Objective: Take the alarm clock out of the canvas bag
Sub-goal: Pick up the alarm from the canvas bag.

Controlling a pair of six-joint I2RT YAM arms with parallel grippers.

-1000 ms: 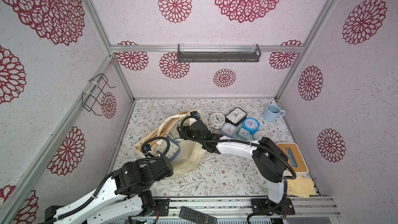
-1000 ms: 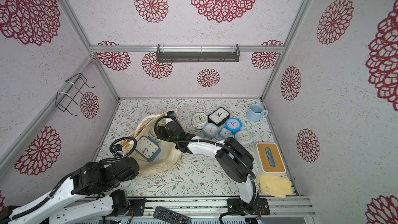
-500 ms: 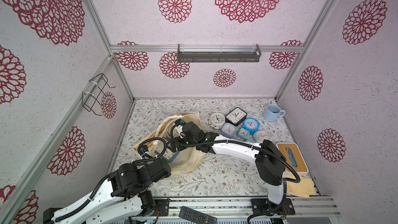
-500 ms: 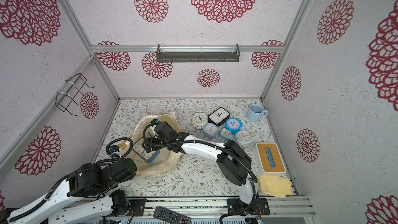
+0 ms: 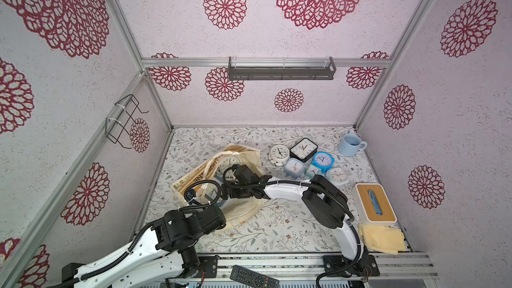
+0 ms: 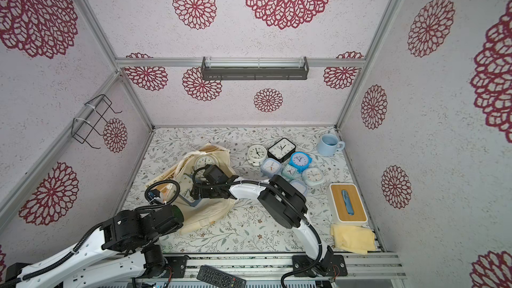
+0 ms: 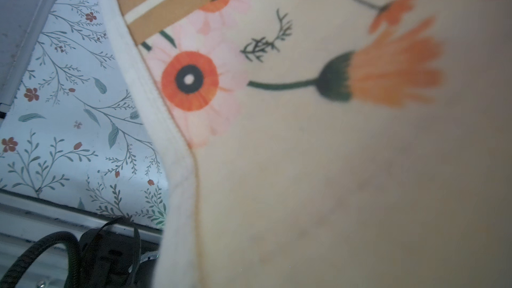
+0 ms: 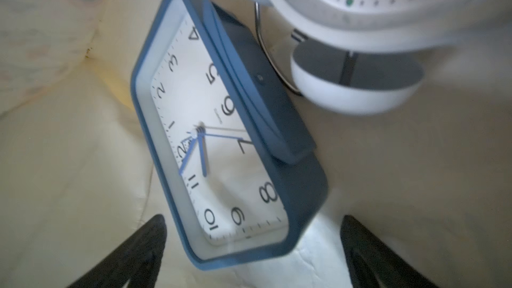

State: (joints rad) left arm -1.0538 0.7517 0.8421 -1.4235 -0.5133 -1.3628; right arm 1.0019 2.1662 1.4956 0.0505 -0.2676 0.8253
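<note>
1. Moving down and frontward since a second ago, the right gripper (image 8: 250, 218) is now reaching into the canvas bag (image 5: 243, 209), its jaws spreading wide and gripping nothing.
2. Nearest, the left gripper (image 6: 180, 213) is staying closed at the bag's near edge, its fingertips hidden.
3. Just ahead of the right fingers, the blue alarm clock (image 8: 221, 134) is lying inside the bag.
4. Beyond it, a white twin-bell clock (image 8: 374, 9) is resting there too.
5. Farther off, a cluster of clocks (image 5: 304, 159) is sitting on the table (image 5: 277, 225).

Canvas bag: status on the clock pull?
Left gripper shut, apparently on canvas bag hem. Right gripper inside, jaws open astride blue alarm clock, not gripping. White bell clock close beside it in bag.
</note>
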